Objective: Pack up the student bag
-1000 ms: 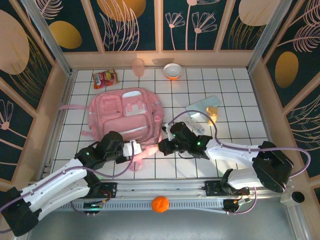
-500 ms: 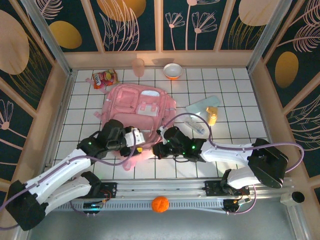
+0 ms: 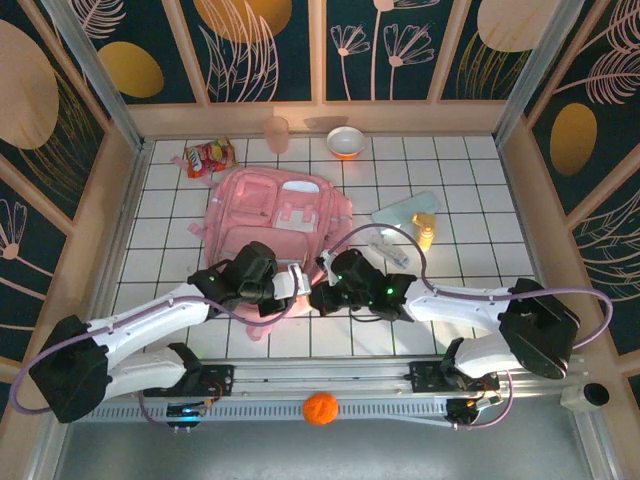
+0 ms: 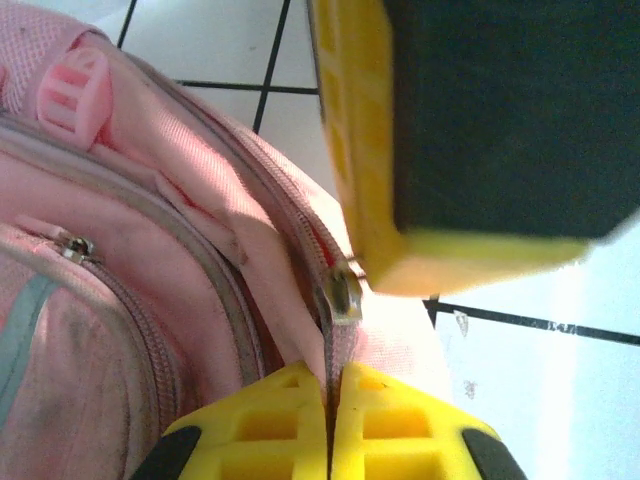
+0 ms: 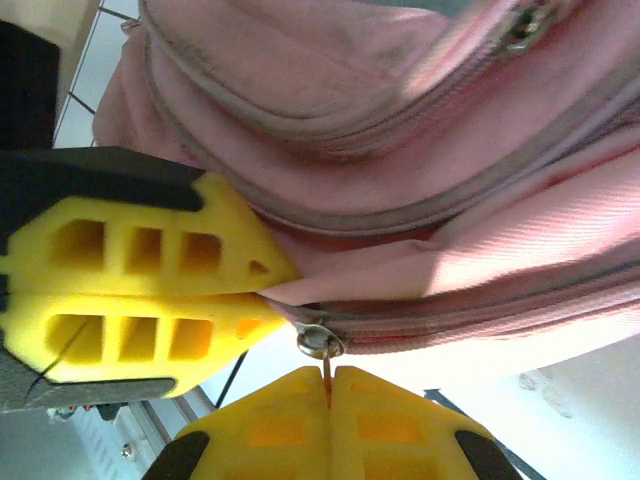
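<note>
— On the white-tiled surface (image 3: 470,250), left of centre, the student bag (image 3: 275,210) lies flat with its front pockets up and its near edge between the two arms; where are they holding it?

— At the zip along that near edge; the right pincer (image 5: 330,385) is pressed together on the thin pull tab (image 5: 327,362) hanging from the zip slider (image 5: 320,341); the left pincer (image 4: 330,400) is pressed together on the pink fabric edge just beside the slider; the two pincers sit close beside each other.

— How will the bag handle?

— Soft and limp, by the look of it; the cloth folds and puckers at the grip, so it would probably bunch or drag rather than hold its shape; it lies flat, so it is likely light; nothing about it looks fragile.

— Where to take hold, then?

— The tab to work the zip, and the fabric beside it as an anchor; the tab is small and could slip free; for lifting, a thick seam looks surer than a smooth panel; how far the zip stands open I cannot tell.
</note>
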Robot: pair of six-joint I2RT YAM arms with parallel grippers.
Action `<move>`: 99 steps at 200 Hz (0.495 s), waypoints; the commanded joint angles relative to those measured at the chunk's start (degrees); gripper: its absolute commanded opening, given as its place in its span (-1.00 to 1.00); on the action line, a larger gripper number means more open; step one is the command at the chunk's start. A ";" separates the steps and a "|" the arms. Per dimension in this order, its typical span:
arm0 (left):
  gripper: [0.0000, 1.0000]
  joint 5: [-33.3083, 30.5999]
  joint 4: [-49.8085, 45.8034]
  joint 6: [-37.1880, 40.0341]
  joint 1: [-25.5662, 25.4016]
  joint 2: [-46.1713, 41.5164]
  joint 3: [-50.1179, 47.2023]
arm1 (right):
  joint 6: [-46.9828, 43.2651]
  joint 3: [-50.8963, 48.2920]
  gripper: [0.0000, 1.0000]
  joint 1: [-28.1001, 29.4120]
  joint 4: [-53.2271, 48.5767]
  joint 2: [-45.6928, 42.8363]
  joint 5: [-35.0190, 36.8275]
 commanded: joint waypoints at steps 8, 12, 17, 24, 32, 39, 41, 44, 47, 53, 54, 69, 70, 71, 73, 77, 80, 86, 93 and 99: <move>-1.00 -1.91 -3.71 3.93 0.23 -6.03 -1.12 | -3.22 0.02 -1.00 -8.21 -4.58 -2.92 0.21; -1.00 -1.90 -3.90 3.93 0.23 -6.91 -1.27 | -3.54 -0.46 -1.00 -9.61 -4.61 -3.01 0.21; -1.00 -1.83 -4.00 3.76 0.20 -7.99 -1.30 | -4.01 -1.11 -1.00 -11.36 -4.56 -3.22 0.01; -1.00 -1.36 -4.16 3.64 0.19 -9.22 -1.28 | -4.84 -1.79 -1.00 -13.63 -4.26 -3.40 -0.28; -1.00 -0.34 -4.50 3.75 0.20 -10.46 -1.41 | -5.70 -2.34 -1.00 -16.56 -3.89 -3.39 -0.68; -1.00 0.44 -4.54 3.75 0.19 -11.30 -1.51 | -6.52 -2.49 -1.00 -18.88 -3.41 -3.20 -1.04; -1.00 0.68 -4.53 3.73 0.19 -11.53 -1.60 | -6.77 -2.49 -1.00 -19.55 -3.25 -3.11 -1.11; -1.00 0.98 -4.61 3.77 0.20 -11.83 -1.56 | -7.06 -2.49 -1.00 -20.53 -3.08 -2.95 -1.23; -1.00 1.39 -4.66 3.96 0.19 -12.14 -1.67 | -7.40 -2.49 -1.00 -21.45 -2.70 -2.76 -1.33; -1.00 2.23 -4.75 4.26 0.19 -12.63 -1.86 | -7.85 -2.33 -1.00 -23.23 -1.97 -2.34 -1.61; -1.00 2.36 -4.77 4.36 0.19 -12.76 -1.87 | -7.90 -2.32 -1.00 -23.54 -1.79 -2.26 -1.67; -1.00 4.49 -4.70 5.11 0.19 -13.65 -2.24 | -8.37 -1.50 -1.00 -27.22 0.78 -0.56 -2.61; -1.00 4.68 -4.70 5.18 0.19 -13.67 -2.24 | -8.42 -1.38 -1.00 -27.29 0.94 -0.45 -2.69; -1.00 4.85 -4.70 5.22 0.19 -13.68 -2.24 | -8.44 -1.32 -1.00 -27.28 1.11 -0.30 -2.78; -1.00 5.14 -4.77 5.24 0.19 -13.73 -2.20 | -8.46 -1.12 -1.00 -27.30 1.41 -0.02 -2.89; -1.00 5.77 -4.87 5.56 0.21 -13.86 -2.24 | -8.62 -0.78 -1.00 -28.97 2.12 0.56 -3.01; -1.00 6.16 -4.86 5.72 0.23 -13.86 -2.17 | -8.71 -0.46 -1.00 -29.50 2.63 1.00 -3.04; -1.00 6.94 -5.03 5.93 0.19 -13.92 -2.07 | -8.98 0.19 -1.00 -30.14 3.38 1.88 -3.12; -1.00 7.57 -5.22 6.12 0.19 -13.90 -1.99 | -9.32 0.92 -1.00 -30.78 4.05 2.93 -3.13; -1.00 7.96 -5.31 6.30 0.14 -13.86 -1.95 | -9.50 1.61 -1.00 -31.15 4.51 3.98 -3.14</move>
